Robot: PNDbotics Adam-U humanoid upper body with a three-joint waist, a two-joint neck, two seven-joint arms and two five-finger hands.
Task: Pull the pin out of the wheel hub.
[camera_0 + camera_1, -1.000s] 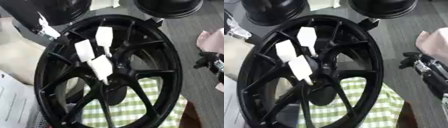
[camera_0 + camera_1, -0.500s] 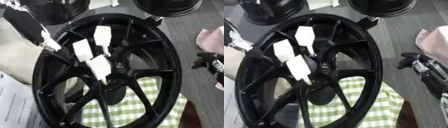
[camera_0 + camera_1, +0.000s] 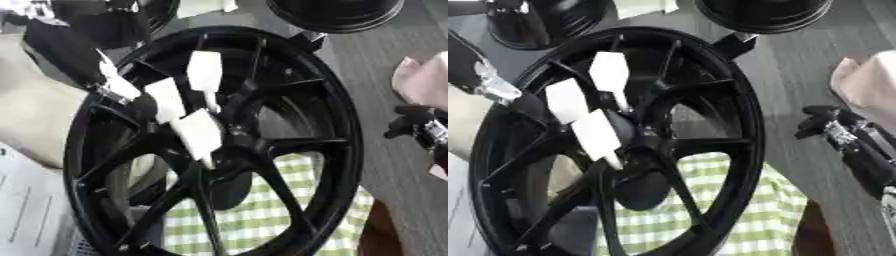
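A large black spoked wheel hub (image 3: 348, 150) stands tilted across the middle of both views. Three white flat-headed pins stick out near its centre: an upper one (image 3: 206, 70), a middle one (image 3: 166, 100) and a lower one (image 3: 199, 132). My left arm comes in from the upper left, and my left hand (image 3: 143, 106) lies against the left edge of the middle pin. How it grips is hidden. My right hand (image 3: 826, 125) hangs to the right of the rim, apart from it, fingers relaxed and holding nothing.
A green-and-white checked cloth (image 3: 262, 220) shows through the lower spokes. Two more black wheels (image 3: 337, 12) (image 3: 544, 25) stand at the far edge. A pink cloth (image 3: 424, 80) lies at the right, white paper (image 3: 26, 215) at the lower left.
My left arm has come down and to the right, from the rim's upper left edge to the middle white pin. The right hand has barely moved.
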